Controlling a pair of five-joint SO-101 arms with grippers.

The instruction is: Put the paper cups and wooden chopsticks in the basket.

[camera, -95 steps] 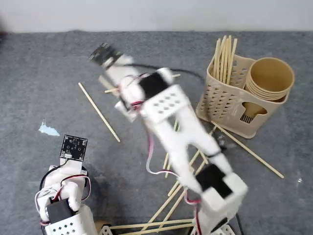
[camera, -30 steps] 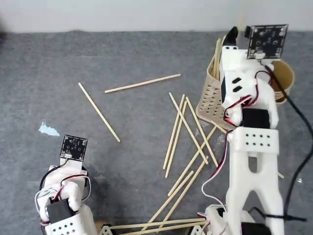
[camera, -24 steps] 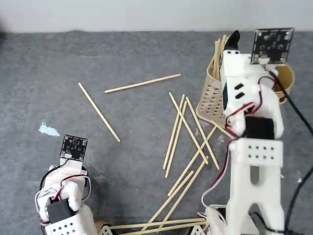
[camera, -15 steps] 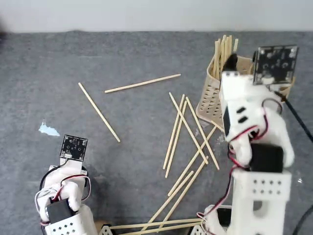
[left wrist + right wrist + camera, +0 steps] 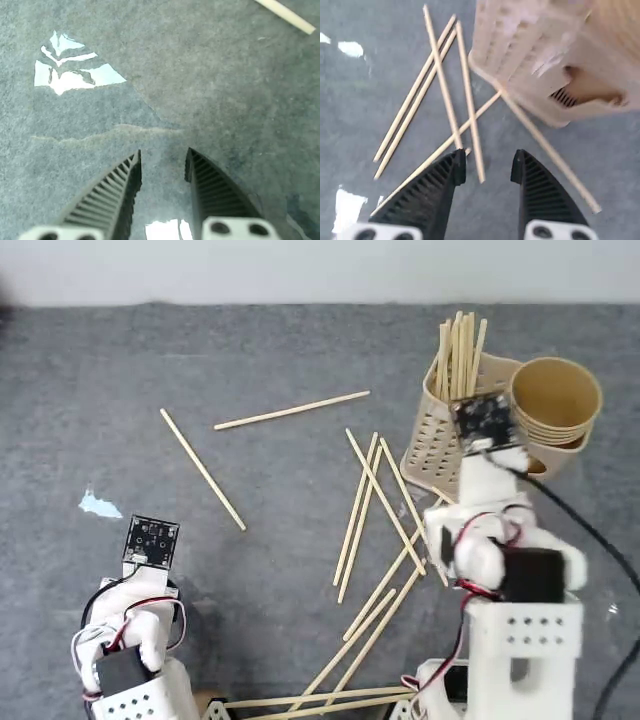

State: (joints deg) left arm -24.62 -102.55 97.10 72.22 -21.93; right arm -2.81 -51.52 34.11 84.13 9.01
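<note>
The right pincer [image 5: 487,159] is apart and empty, well above loose chopsticks [image 5: 443,82] beside the basket [image 5: 438,445], which holds stacked cups [image 5: 555,395]. The left pincer [image 5: 162,167] is apart, empty, over the counter [image 5: 100,390].

We see the right arm [image 5: 505,575] covering the front wall of the basket [image 5: 430,445] at 3 o'clock and the ends of loose chopsticks [image 5: 385,498] toward 5 o'clock. In the right wrist view the basket is blurred and cut off.
</note>
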